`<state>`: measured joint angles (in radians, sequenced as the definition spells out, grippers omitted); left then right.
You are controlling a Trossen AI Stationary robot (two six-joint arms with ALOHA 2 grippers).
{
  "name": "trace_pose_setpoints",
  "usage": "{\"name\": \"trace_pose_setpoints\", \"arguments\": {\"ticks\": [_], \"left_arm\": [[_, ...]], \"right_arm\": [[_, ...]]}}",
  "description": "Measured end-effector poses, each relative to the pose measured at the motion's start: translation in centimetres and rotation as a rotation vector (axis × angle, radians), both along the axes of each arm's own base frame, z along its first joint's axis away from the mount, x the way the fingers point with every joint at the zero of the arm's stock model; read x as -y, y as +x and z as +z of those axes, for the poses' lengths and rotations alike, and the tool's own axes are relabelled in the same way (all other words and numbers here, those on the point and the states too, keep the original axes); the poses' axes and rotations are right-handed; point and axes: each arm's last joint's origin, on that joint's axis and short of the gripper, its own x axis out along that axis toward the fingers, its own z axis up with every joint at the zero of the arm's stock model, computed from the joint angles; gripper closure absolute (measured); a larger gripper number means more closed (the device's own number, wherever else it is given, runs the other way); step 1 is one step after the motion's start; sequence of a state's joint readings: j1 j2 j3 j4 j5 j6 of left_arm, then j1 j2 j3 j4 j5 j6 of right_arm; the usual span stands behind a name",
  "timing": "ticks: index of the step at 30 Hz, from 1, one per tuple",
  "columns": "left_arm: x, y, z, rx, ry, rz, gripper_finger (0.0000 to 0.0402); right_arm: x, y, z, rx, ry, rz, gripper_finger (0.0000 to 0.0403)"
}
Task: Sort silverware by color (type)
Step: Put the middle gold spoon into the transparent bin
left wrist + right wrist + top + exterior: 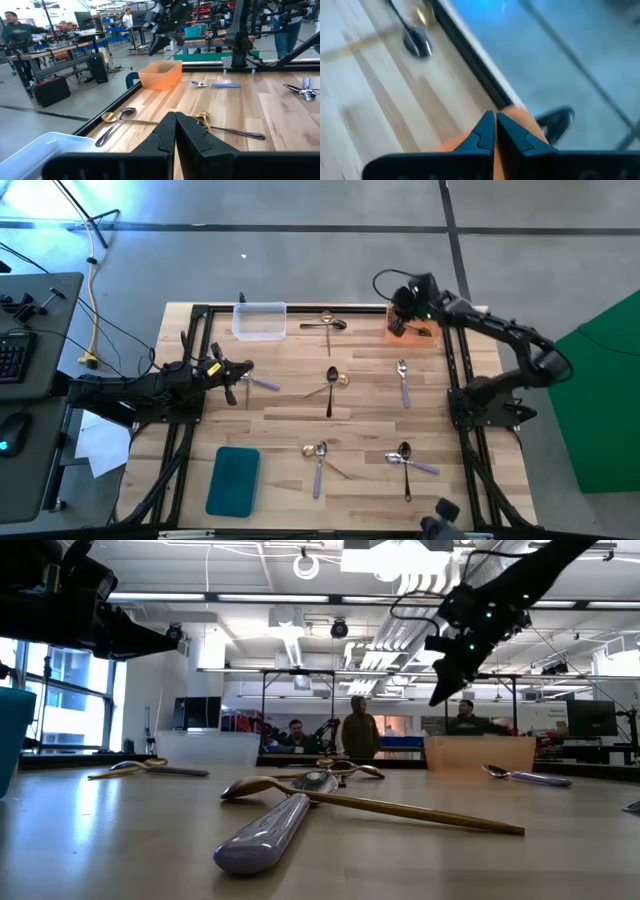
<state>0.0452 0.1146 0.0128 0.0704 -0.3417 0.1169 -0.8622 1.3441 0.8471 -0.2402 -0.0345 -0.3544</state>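
Spoons lie scattered on the wooden table. A gold and a black spoon [327, 323] cross at the far edge, and another gold and black pair [333, 380] lies mid-table. A lilac-handled silver spoon [403, 382] sits right of centre. Two more crossed pairs [319, 459] [405, 461] lie near the front. My left gripper [240, 372] [175, 122] is shut with nothing between its fingers, beside a lilac-handled spoon [265, 384] flat on the table. My right gripper [402, 320] [495, 122] hovers shut over the orange tray [420, 335], where dark pieces lie.
A clear tray [260, 320] stands at the far edge left of centre, and a teal tray [233, 480] lies near the front left. Black frame rails run along the table's left, right and far sides. People stand in the room beyond the table [357, 725].
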Motion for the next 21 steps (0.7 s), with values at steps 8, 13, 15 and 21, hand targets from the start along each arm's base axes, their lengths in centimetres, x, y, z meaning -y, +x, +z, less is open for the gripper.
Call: {"name": "trace_pose_setpoints", "arguments": {"ticks": [8,13,15,21], "left_arm": [[0.3,0.1,0.0,0.013,-0.038,-0.100,0.0399],[0.4,0.1,0.0,0.019,-0.058,-0.137,0.0399],[0.5,0.2,0.0,0.023,-0.076,-0.173,0.0399],[0.6,0.3,-0.2,0.008,-0.120,-0.222,0.0398]], "right_arm": [[-6.0,-0.9,-1.9,0.260,-0.159,0.094,0.0402],[-9.0,-1.2,-2.8,0.363,-0.153,0.179,0.0402],[-9.8,-1.1,-3.1,0.382,-0.135,0.238,0.0402],[-10.9,-0.3,-2.8,0.446,-0.059,0.331,0.0402]]}}
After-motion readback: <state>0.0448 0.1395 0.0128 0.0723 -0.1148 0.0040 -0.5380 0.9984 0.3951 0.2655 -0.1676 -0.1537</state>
